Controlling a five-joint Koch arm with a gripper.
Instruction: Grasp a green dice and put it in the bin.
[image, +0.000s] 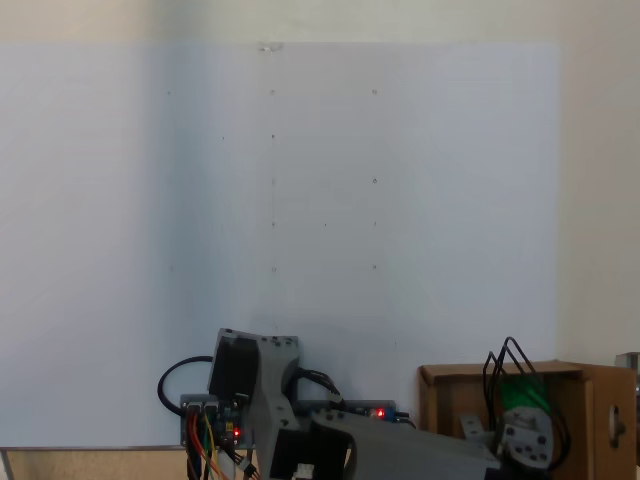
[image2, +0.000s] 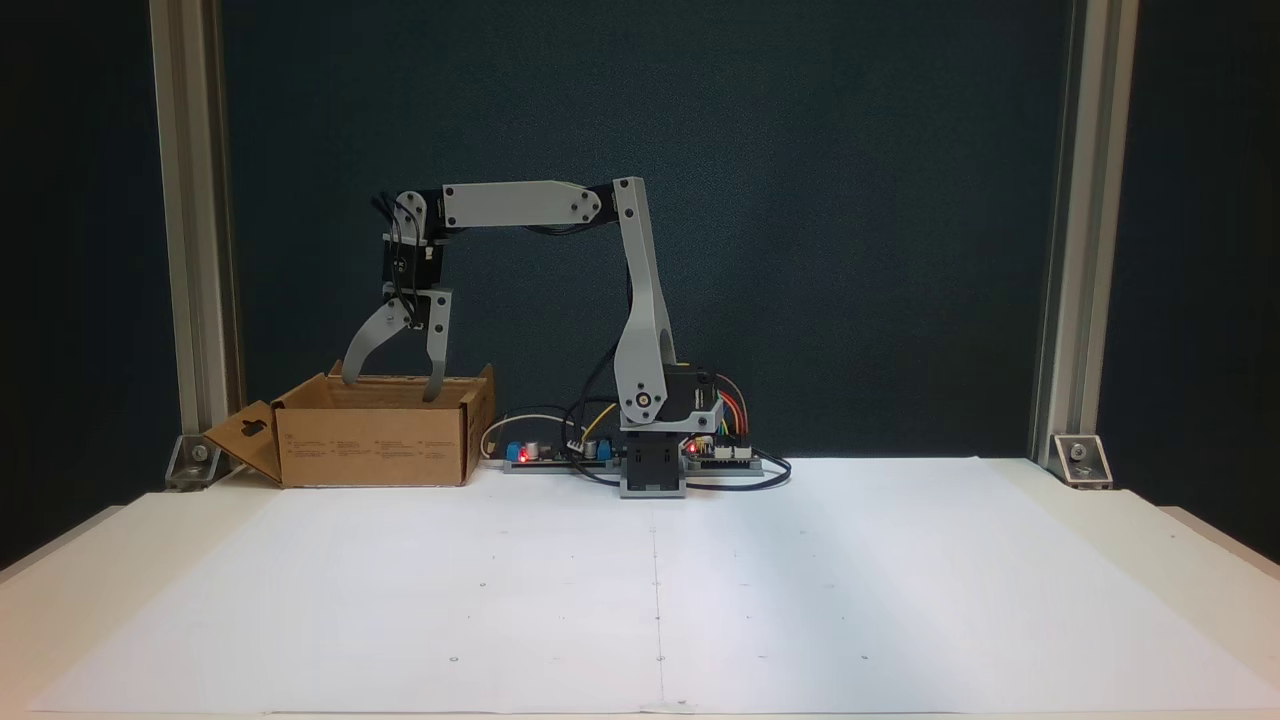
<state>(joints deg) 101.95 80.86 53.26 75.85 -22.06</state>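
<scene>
Gripper is hanging straight down over the bin, jaws spread wide in a V, both tips dipped just below the top edge of the cardboard. Nothing sits between the fingers in that side-on fixed view, so I'd call it empty-handed.

From the other fixed view, looking down, there's a patch of bright green inside the bin, right behind the wrist and its black cable loops. That looks like the green dice sitting in the box, though the wrist covers a good part of it, so I can't say which way it's lying or whether it's flat on the bottom. It doesn't seem to be pinched by anything.

So relative to the bin: dice inside, gripper directly above and slightly into the opening, arm base just beside the box with the controller boards. The white sheet in front of the bin has no cube on it.

My read is the drop is done. What matters for the next move is that the dice is underneath the open jaws, so a straight lift out of the bin should clear the flaps without snagging.
</scene>
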